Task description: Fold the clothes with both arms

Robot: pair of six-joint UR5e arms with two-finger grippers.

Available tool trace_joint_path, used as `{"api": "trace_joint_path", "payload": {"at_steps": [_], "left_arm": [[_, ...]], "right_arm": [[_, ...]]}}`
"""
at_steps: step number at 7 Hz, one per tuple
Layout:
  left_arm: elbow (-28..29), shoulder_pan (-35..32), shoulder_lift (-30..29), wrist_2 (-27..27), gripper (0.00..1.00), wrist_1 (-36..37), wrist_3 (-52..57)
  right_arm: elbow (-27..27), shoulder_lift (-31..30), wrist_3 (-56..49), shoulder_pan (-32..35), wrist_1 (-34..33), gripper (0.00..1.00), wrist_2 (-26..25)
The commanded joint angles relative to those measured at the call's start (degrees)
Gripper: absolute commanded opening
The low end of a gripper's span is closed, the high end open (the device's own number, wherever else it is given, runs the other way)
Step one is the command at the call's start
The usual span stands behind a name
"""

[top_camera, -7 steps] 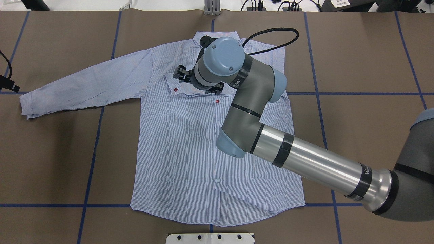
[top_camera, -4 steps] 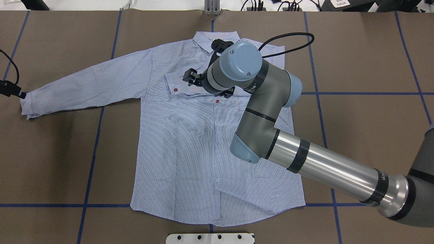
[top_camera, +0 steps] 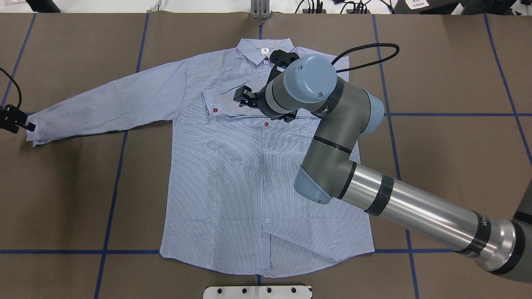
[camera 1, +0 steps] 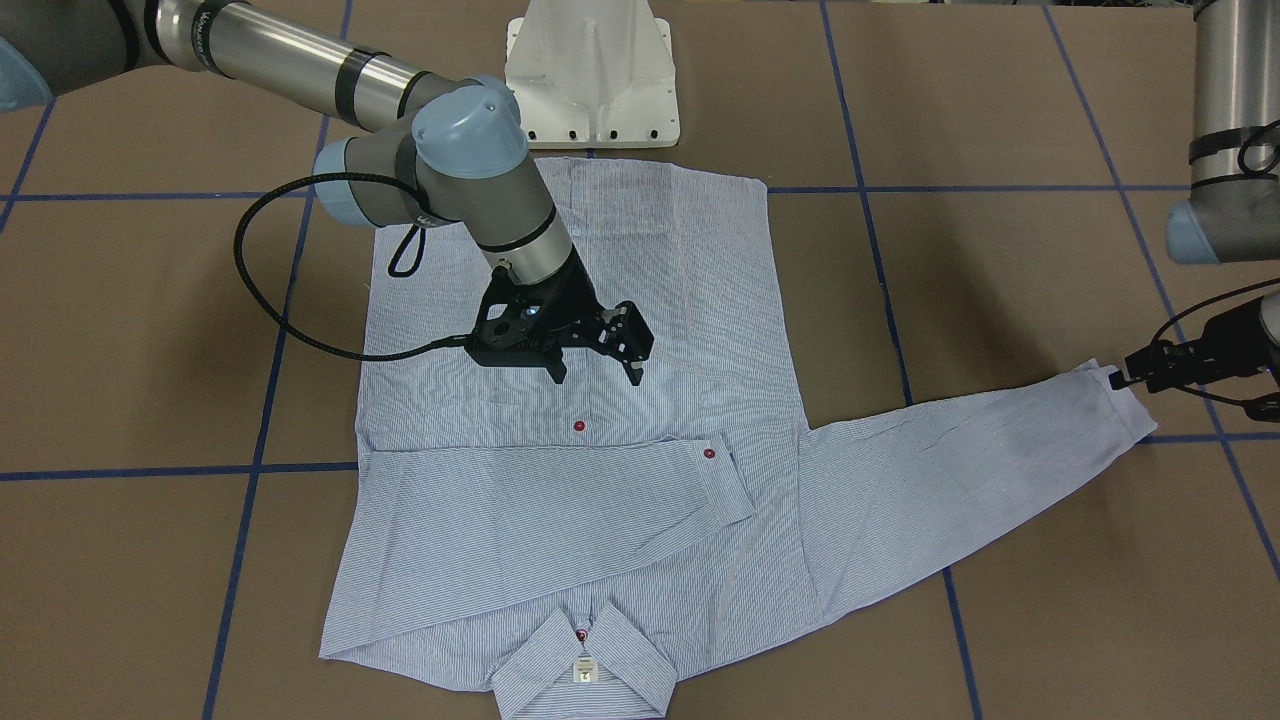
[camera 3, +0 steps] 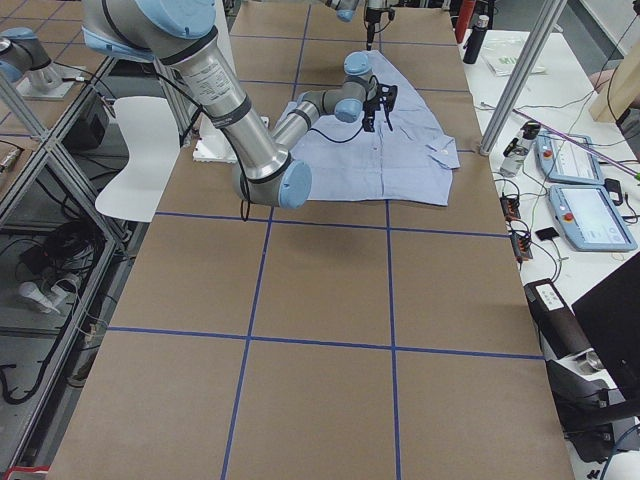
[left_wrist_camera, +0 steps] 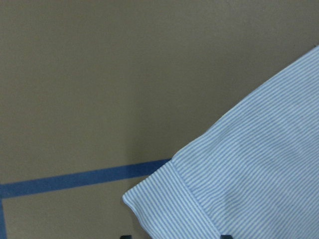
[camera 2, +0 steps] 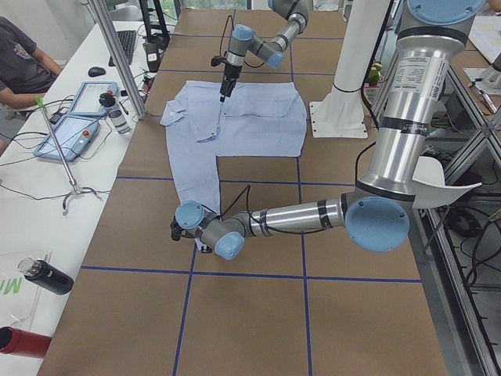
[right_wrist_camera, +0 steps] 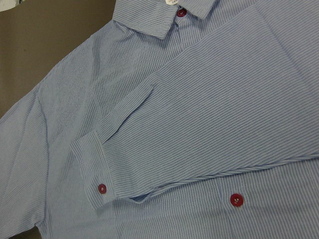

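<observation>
Right jaws: spread wide, holding nothing, hanging just over the chest of the shirt [top_camera: 224,178] with the tips pointing down. Close by, a red button [camera 1: 579,426] on the shirt front. Just past that, the right sleeve [camera 1: 540,500], folded flat across the chest, with the right cuff [camera 1: 725,480] past the middle and a cuff button [camera 1: 709,453] on it, red too. Behind the jaws, the right arm [top_camera: 415,207], reaching in from the near right corner and over the right side of the shirt. A black cable [top_camera: 365,52] looping off its wrist.

Left jaws: spread too, down low at the left edge of the top view, right at the end of the left sleeve [top_camera: 108,104]. In the left wrist view, a dark tip on each side of the left cuff [left_wrist_camera: 169,199]. Touching the cloth or not: cannot tell. Above them, the left arm [camera 1: 1225,90], coming down at that end.

Shirt lying flat and front up in the middle of the brown counter. Collar [top_camera: 262,45] at the far side, with a small white label [top_camera: 262,51] inside. Hem at the near side, by the white base [top_camera: 257,292]. Left sleeve stretched out straight to the left. Blue tape lines [top_camera: 449,114] across the counter.
</observation>
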Motion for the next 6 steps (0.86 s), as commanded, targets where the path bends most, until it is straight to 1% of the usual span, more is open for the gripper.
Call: {"api": "trace_joint_path", "payload": {"at_steps": [1, 2, 3, 4, 5, 6], "left_arm": [[0.27, 0.55, 0.25, -0.32, 0.65, -0.29, -0.46], [0.36, 0.72, 0.25, -0.40, 0.64, -0.20, -0.46], [0.36, 0.73, 0.25, -0.32, 0.61, -0.20, -0.29], [0.36, 0.99, 0.25, -0.32, 0.60, -0.28, -0.29], [0.36, 1.69, 0.25, -0.32, 0.55, -0.63, -0.29], [0.45, 1.78, 0.25, -0.32, 0.45, -0.90, -0.29]], "right_arm": [[0.62, -0.85, 0.00, 0.11, 0.08, 1.00, -0.01], [1.23, -1.21, 0.00, 0.20, 0.08, 1.00, -0.01], [1.93, -1.82, -0.08, 0.20, 0.08, 1.00, -0.01], [2.03, -2.00, 0.00, 0.11, 0.08, 1.00, -0.01], [2.03, -2.09, 0.00, 0.20, 0.08, 1.00, -0.01], [2.55, -2.61, 0.00, 0.20, 0.08, 1.00, -0.01]]}}
